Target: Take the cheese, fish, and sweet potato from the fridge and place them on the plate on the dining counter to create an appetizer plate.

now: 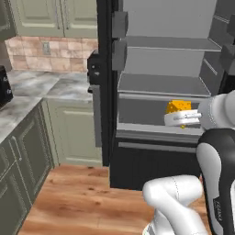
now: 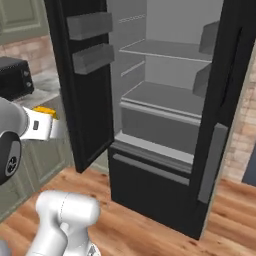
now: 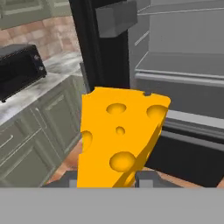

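My gripper [image 1: 181, 117] is shut on the cheese [image 1: 178, 106], a yellow-orange wedge with holes, and holds it in the air in front of the open fridge [image 1: 160, 85]. In the right base view the cheese [image 2: 45, 111] pokes out above the white hand of the gripper [image 2: 48, 122], left of the fridge [image 2: 160, 100] door. In the hand view the cheese [image 3: 120, 135] stands close up between the gripper's [image 3: 107, 180] dark fingertips. The fridge's visible grey shelves are bare. The fish, sweet potato, plate and dining counter are out of view.
The black fridge door [image 2: 82, 85] with grey bins stands open on the left. Beside it runs a marble wall counter [image 1: 41, 89] over grey-green cabinets, with a black oven [image 3: 19, 68] on top. Wooden floor [image 1: 82, 197] lies below.
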Motion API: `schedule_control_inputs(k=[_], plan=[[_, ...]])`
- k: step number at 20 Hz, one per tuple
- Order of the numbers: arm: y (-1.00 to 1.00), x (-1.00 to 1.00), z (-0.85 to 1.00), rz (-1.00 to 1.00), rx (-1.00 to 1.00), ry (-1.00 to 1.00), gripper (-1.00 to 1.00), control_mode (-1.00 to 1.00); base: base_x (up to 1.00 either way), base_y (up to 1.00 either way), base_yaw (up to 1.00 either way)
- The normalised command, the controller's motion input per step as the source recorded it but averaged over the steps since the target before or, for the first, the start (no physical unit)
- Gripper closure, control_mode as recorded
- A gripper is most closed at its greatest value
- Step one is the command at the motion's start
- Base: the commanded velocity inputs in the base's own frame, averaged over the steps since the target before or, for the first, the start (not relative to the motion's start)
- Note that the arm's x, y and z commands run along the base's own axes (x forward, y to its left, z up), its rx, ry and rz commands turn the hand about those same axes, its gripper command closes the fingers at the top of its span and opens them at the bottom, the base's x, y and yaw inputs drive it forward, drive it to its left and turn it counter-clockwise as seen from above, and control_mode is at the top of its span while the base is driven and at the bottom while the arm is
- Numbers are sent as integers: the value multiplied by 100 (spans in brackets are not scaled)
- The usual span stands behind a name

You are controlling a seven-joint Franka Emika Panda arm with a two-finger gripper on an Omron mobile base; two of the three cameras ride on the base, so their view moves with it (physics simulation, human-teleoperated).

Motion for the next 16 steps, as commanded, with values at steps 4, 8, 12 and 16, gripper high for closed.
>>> schedule_control_inputs(k=[4,8,12,16], plan=[[0,0,0,0,0,0,100,100,-27,2,72],[0,0,0,0,0,0,100,100,-22,0,78],[0,0,0,0,0,0,100,100,-69,0,77],[0,0,0,0,0,0,100,100,-93,-2,72]])
